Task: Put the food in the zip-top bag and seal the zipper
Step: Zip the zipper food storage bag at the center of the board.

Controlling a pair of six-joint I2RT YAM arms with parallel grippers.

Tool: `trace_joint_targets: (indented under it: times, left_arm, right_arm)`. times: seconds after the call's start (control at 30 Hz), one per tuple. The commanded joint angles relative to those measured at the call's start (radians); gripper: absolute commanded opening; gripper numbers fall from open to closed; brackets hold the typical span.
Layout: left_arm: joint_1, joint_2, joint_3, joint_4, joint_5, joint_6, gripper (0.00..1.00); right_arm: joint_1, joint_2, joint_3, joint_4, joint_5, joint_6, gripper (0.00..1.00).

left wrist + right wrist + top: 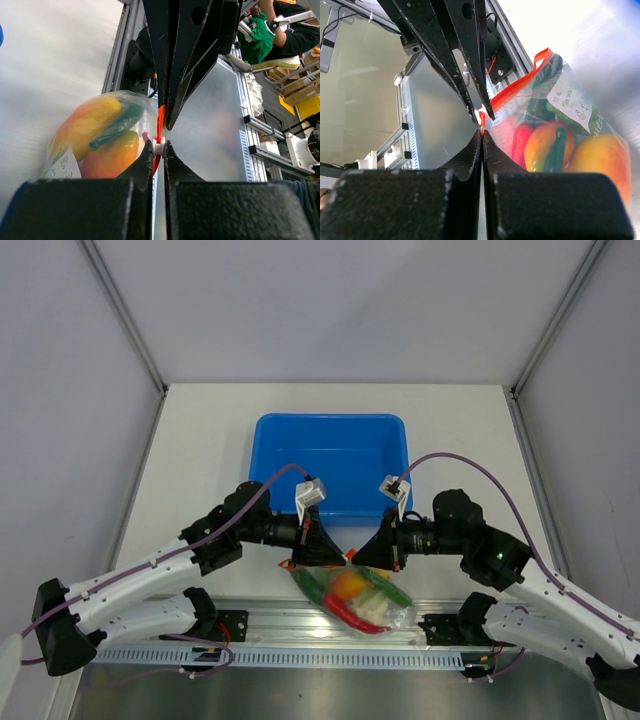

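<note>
The clear zip-top bag (357, 602) holds the food and hangs between my two grippers over the table's near edge. Red chili (345, 615), orange fruit (349, 584) and green pieces show through it. My left gripper (340, 558) is shut on the small white slider (158, 146) on the orange-red zipper (160, 117). My right gripper (362, 559) is shut on the zipper strip's end (482, 120), tip to tip with the left one. In the left wrist view the bag (97, 142) lies left of my gripper (158, 145). In the right wrist view the bag (560, 132) lies right of my gripper (482, 131).
A blue plastic tub (330, 430) stands just behind the grippers at mid-table. A slotted metal rail (300, 650) runs along the near edge between the arm bases. White walls enclose the table on the left, right and back.
</note>
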Motion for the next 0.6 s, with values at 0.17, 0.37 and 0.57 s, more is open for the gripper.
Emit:
trace_joint_targets:
  times: [0.17, 0.37, 0.57]
  left_arm:
    - [0.003, -0.056, -0.021, -0.068, 0.009, 0.021, 0.01]
    - [0.003, -0.067, -0.012, -0.061, 0.015, 0.023, 0.01]
    - [0.003, -0.063, -0.001, -0.054, 0.023, 0.021, 0.01]
  right_arm:
    - [0.000, -0.016, 0.078, 0.047, 0.011, -0.028, 0.00]
    - [0.000, 0.044, 0.092, 0.054, -0.118, -0.036, 0.00]
    - [0.000, 0.073, 0.095, 0.063, -0.135, -0.044, 0.23]
